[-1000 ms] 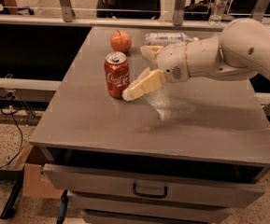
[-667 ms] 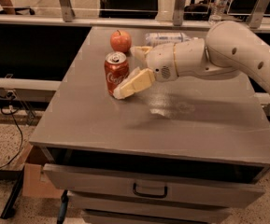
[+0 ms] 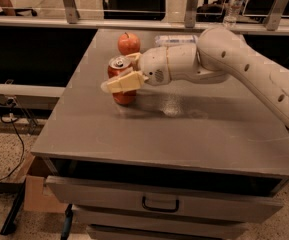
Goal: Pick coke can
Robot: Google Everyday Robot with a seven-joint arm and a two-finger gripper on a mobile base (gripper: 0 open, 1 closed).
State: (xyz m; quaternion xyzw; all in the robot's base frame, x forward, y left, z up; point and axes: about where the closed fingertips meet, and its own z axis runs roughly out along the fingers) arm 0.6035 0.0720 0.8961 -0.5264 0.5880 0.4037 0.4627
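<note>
The coke can [image 3: 124, 98], red with a silver top, leans a little to the left on the grey table [image 3: 184, 134] at its left middle. My gripper [image 3: 122, 71] reaches in from the right and straddles the can at mid-height. One finger [image 3: 125, 83] crosses the can's front and the other [image 3: 133, 58] sits behind it. The jaws are closing around the can, which still rests on the table.
A red-orange apple [image 3: 128, 43] sits just behind the can. A clear plastic bottle [image 3: 176, 39] lies at the table's back. Another bottle [image 3: 234, 4] stands beyond the rail. Drawers [image 3: 160, 204] are below the tabletop, and a cardboard box [image 3: 34, 194] is on the floor at left.
My gripper has moved left, from beside the can to around it. The can has tipped a little to the left; the apple and bottle have stayed in place.
</note>
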